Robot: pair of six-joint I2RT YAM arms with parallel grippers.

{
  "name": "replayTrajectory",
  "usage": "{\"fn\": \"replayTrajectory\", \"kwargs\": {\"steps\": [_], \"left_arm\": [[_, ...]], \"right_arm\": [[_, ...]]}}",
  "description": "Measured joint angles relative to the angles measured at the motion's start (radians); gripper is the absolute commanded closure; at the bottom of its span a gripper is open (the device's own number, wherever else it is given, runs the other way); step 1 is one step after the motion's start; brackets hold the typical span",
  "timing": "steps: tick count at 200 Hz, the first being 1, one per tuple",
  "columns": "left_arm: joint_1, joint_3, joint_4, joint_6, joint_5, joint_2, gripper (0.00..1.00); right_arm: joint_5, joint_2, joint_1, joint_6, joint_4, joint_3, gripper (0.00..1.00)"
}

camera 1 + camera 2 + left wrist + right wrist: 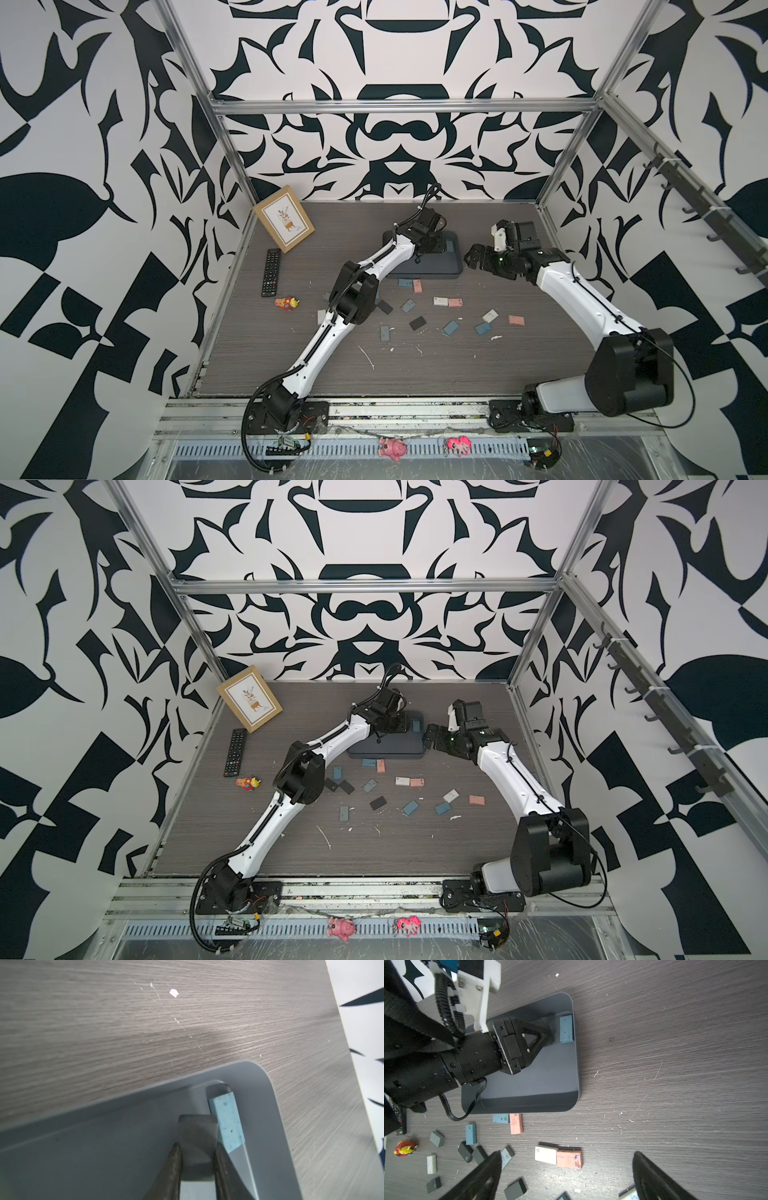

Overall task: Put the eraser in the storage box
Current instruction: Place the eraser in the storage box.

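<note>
The storage box [432,270] [386,752] is a shallow dark grey tray at the back middle of the table. My left gripper [196,1144] [436,247] reaches down into its far right corner. Its jaws sit tight against a dark grey eraser [197,1132] that fills the gap between them. A blue eraser [227,1124] [566,1029] lies against the box wall [268,1088], just beside that gripper. My right gripper [566,1155] [476,255] hovers open and holds nothing, just right of the box, above loose erasers.
Several loose erasers lie in front of the box, among them a white one [546,1155] touching a pink one [569,1159] and another pink one [516,320]. A remote [270,272], a tan picture frame [284,218] and a small red toy [287,302] are at the left.
</note>
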Motion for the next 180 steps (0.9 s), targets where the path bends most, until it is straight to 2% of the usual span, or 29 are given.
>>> {"fn": "replayTrajectory", "kwargs": {"steps": [180], "left_arm": [[0.0, -0.011, 0.032, -0.003, 0.003, 0.0, 0.53]], "right_arm": [[0.0, 0.0, 0.0, 0.004, 0.011, -0.011, 0.01]]}}
